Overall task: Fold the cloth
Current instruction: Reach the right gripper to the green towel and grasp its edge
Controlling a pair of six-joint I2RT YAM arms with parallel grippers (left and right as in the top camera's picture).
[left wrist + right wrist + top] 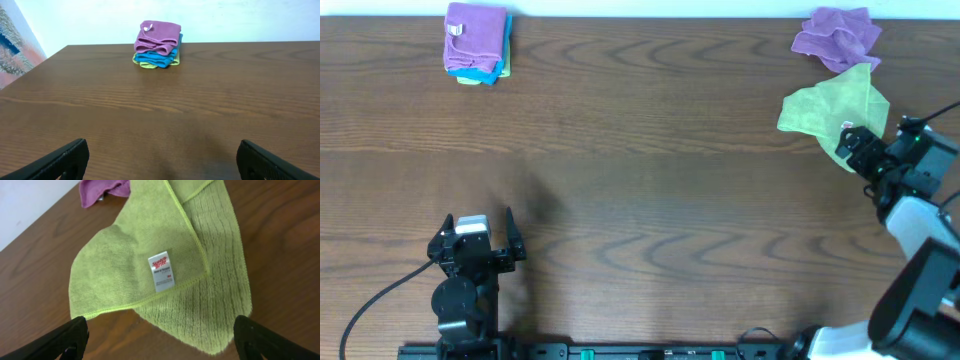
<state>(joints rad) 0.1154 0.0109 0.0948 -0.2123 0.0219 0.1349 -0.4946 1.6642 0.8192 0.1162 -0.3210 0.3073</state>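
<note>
Worktop (pixel 640 200): dark brown wood grain.
11 o'clock: folded stack (pixel 476 42), purple over blue, yellow-green lowest.
1 o'clock: purple cloth (pixel 836 35), crumpled.
2 o'clock: green cloth (pixel 835 105), loosely spread, one layer lapped over another, white label up, just beside the purple cloth.

Rt wrist view: green cloth (pixel 150 245) runs off the top edge, purple cloth (pixel 102 191) too, only a corner in. Fine print on the label (pixel 161 271) is too small to read. Overhead: right gripper (pixel 847 143) covers part of the cloth's edge; right arm (pixel 920 215) cut by frame. Left wrist: stack (pixel 157 42), lower cloths mostly hidden under top one.
</note>
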